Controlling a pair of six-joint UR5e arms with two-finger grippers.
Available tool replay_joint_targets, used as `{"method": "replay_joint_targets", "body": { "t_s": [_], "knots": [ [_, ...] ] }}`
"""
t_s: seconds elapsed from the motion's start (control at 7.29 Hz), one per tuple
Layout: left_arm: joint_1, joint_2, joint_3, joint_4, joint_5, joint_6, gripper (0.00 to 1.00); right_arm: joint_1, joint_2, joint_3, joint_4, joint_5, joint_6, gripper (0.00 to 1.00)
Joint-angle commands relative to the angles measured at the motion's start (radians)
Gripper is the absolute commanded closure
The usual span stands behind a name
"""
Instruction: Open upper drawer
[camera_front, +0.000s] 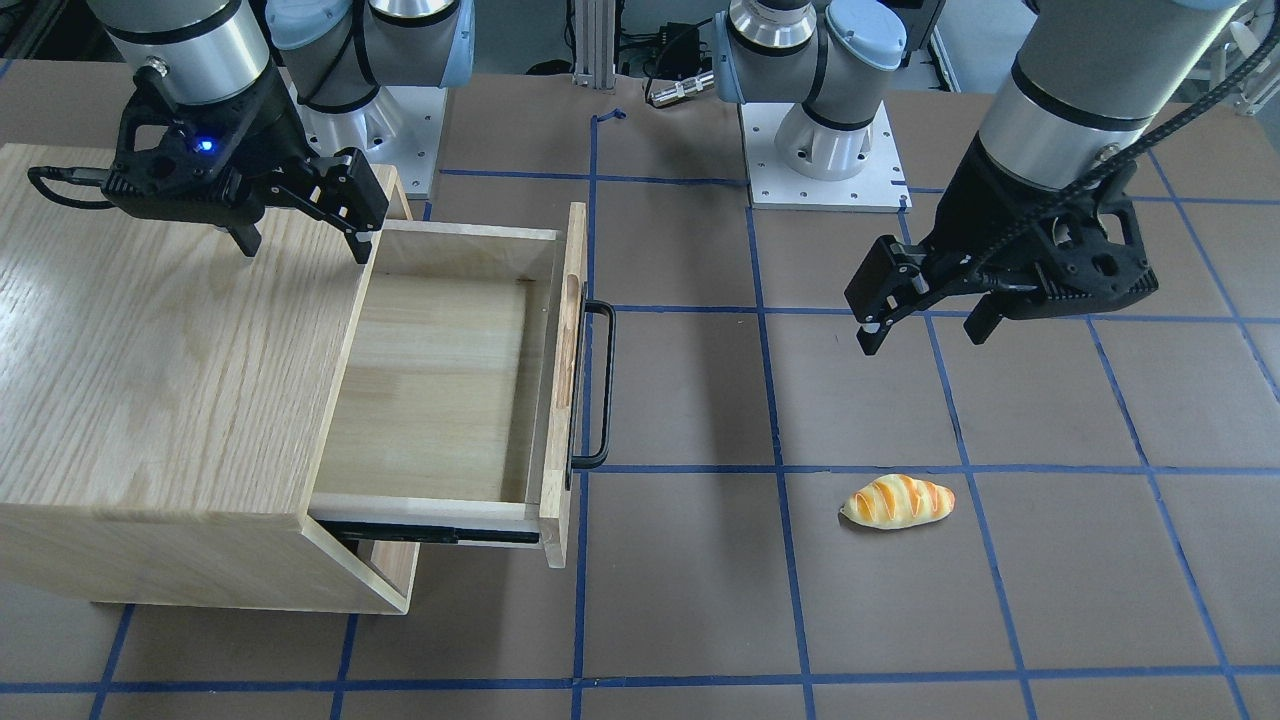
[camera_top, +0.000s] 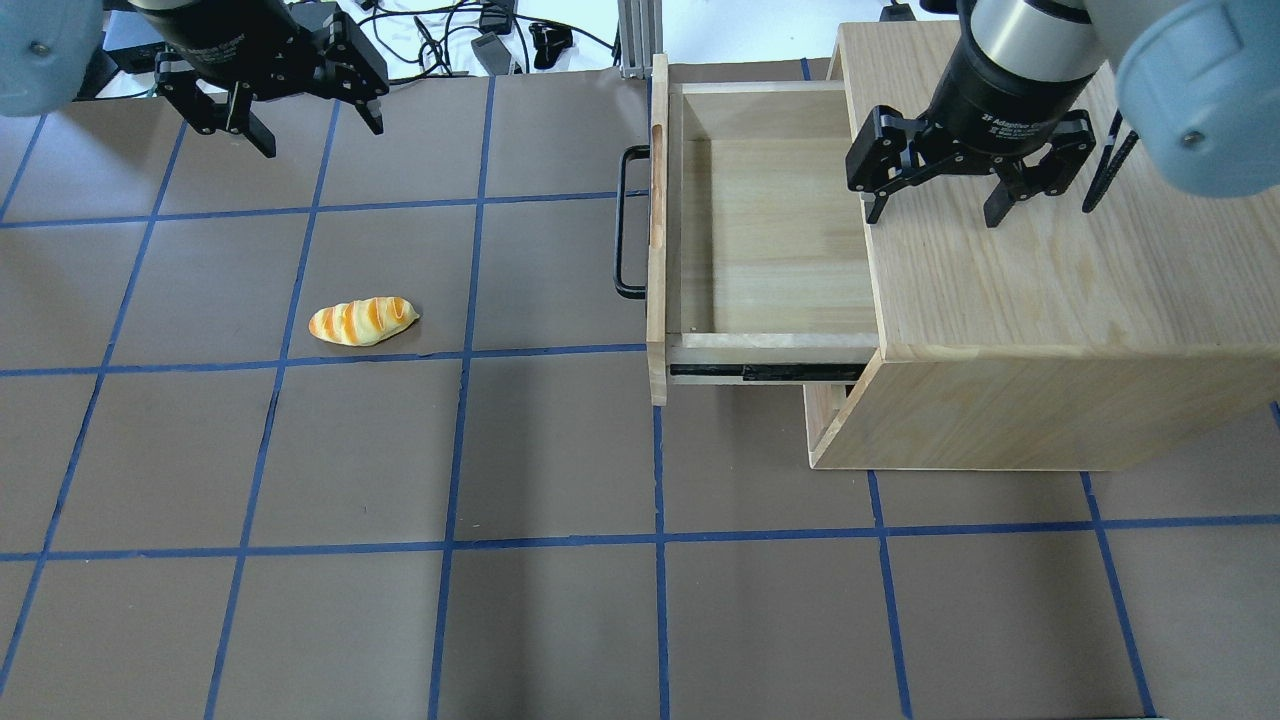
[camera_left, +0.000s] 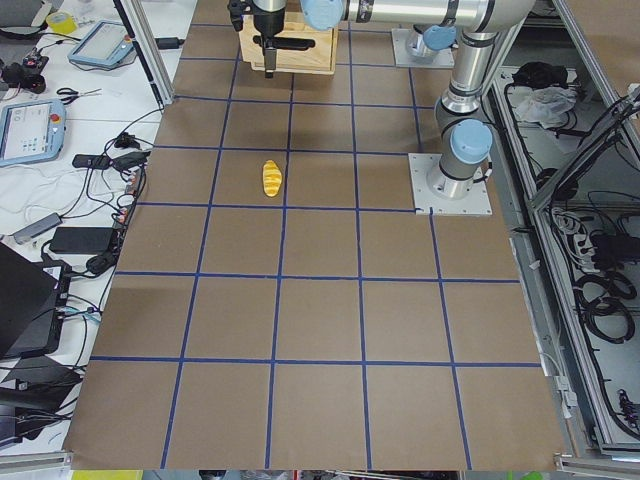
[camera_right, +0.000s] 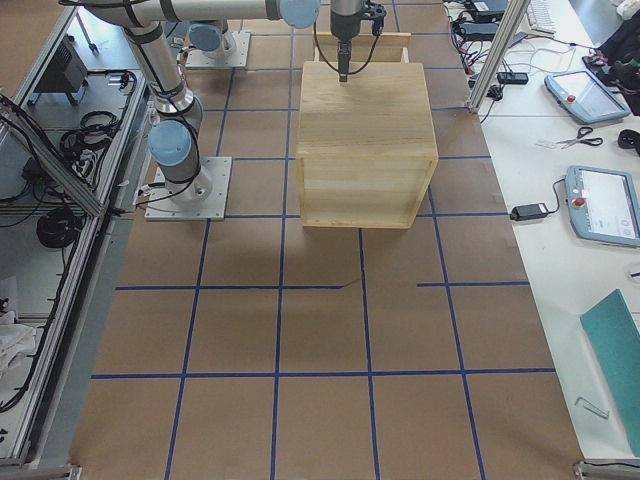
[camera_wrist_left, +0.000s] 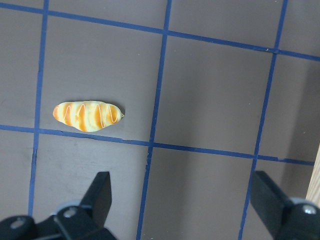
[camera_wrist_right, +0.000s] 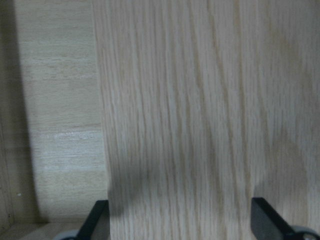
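**Operator:** Where does the drawer stand, and what borders it?

**Guide:** You will find the shallow light-wood upper drawer (camera_front: 560, 400) (camera_top: 657, 250) standing open. It is extended from the large oak-grain cabinet box (camera_front: 150, 350) (camera_top: 1050, 290) (camera_right: 365, 130), with most of its depth exposed. Its front panel carries the long black metal bar handle (camera_front: 607, 385) (camera_top: 620, 225). That handle faces the brown table surface with its blue tape grid (camera_front: 690, 590) (camera_top: 560, 450). The black side rails (camera_front: 430, 533) (camera_top: 765, 372) show below the drawer's side walls, between front panel and cabinet.

**Operator:** How are the arms posed?

**Guide:** The right gripper (camera_front: 303, 240) (camera_top: 932, 210) points down over the cabinet top, at the front edge just behind the drawer opening. Its fingers are spread wide and hold nothing. In the right wrist view you see the cabinet top's grain with the drawer floor beside it. The left gripper (camera_front: 920, 335) (camera_top: 320, 135) hovers above the table on the handle side, well apart from the drawer. It is tilted, with its fingers likewise spread wide and holding nothing.

**Operator:** What is in the drawer, and what else is near?

**Guide:** Inside the drawer you see only its bare wood floor. A small yellow bread-roll toy with orange stripes (camera_front: 898, 500) (camera_top: 362, 320) (camera_left: 271, 178) (camera_wrist_left: 87, 116) lies flat on the table. It is just beside a tape line and well apart from the handle.
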Motion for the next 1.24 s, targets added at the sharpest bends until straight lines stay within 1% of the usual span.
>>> {"method": "replay_joint_targets", "body": {
  "t_s": [0.0, 0.14, 0.27, 0.41, 1.1],
  "knots": [
    [-0.005, 0.062, -0.092, 0.001, 0.013, 0.063, 0.00, 0.000, 0.000, 0.000, 0.000, 0.000, 0.000, 0.00],
    [-0.006, 0.079, -0.112, -0.001, 0.075, 0.082, 0.00, 0.000, 0.000, 0.000, 0.000, -0.001, 0.000, 0.00],
    [-0.006, 0.088, -0.110, -0.007, 0.064, 0.085, 0.00, 0.000, 0.000, 0.000, 0.000, 0.000, 0.000, 0.00],
    [-0.006, 0.102, -0.110, -0.045, 0.068, 0.111, 0.00, 0.000, 0.000, 0.000, 0.000, -0.001, 0.000, 0.00],
    [-0.006, 0.112, -0.123, -0.048, 0.064, 0.113, 0.00, 0.000, 0.000, 0.000, 0.000, 0.000, 0.000, 0.00]
  ]
}}
